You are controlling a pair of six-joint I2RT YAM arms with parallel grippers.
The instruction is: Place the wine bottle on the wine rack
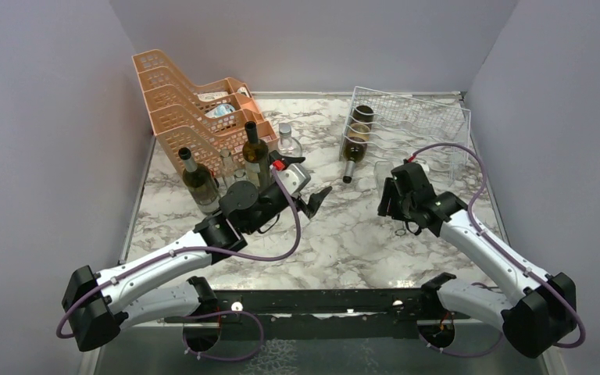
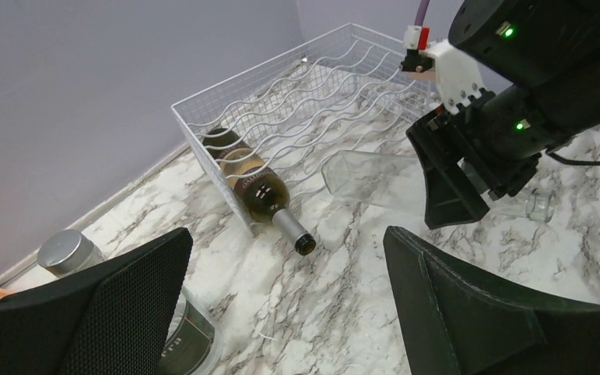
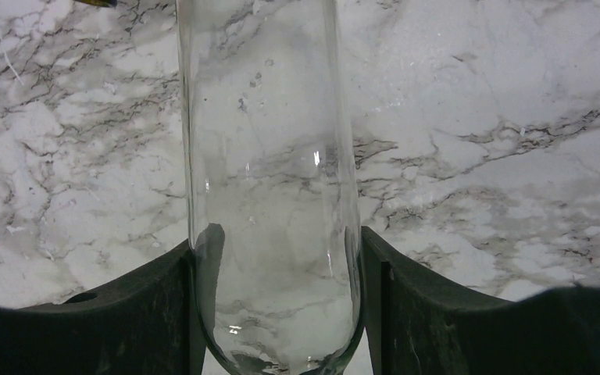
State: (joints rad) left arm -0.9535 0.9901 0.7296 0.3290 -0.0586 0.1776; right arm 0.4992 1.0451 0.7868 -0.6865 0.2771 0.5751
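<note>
The wine bottle [image 3: 269, 156] in play is clear, empty glass. My right gripper [image 3: 277, 250] is shut on its body, a black finger against each side. From the left wrist view this bottle [image 2: 367, 183] lies level and low over the marble, base toward the wine rack [image 2: 312, 94], with the right gripper [image 2: 453, 187] clamped near its shoulder. The wire wine rack [image 1: 410, 121] stands at the back right and holds a labelled bottle [image 1: 356, 142], neck sticking out. My left gripper [image 1: 316, 201] hangs open and empty mid-table.
Orange perforated trays [image 1: 180, 101] stand at the back left. In front of them stand a green bottle [image 1: 199, 183], a dark bottle [image 1: 255, 152] and a clear capped bottle [image 1: 285, 141], close to my left arm. Grey walls enclose the marble table [image 1: 344, 242].
</note>
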